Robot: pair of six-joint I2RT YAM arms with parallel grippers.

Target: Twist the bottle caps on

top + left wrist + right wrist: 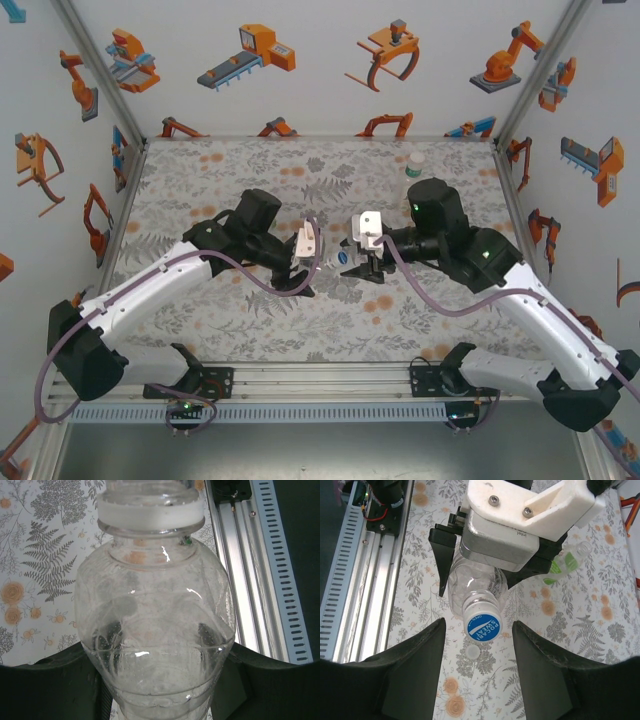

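My left gripper (157, 685) is shut on the body of a clear bottle (150, 610), holding it off the table with its neck pointing at the right arm. A blue cap (482, 621) sits on that bottle's neck. My right gripper (479, 630) is open, with one finger on each side of the blue cap and a gap on both sides. Both grippers meet over the middle of the table, left gripper (305, 272) and right gripper (352, 262). A pale cap (472, 652) lies loose on the table below the blue one.
A taller clear bottle with a green band (413, 165) stands at the back right of the table (200, 180), and another bottle, by the left arm, is in the right wrist view (565, 562). The aluminium rail (320, 385) runs along the near edge.
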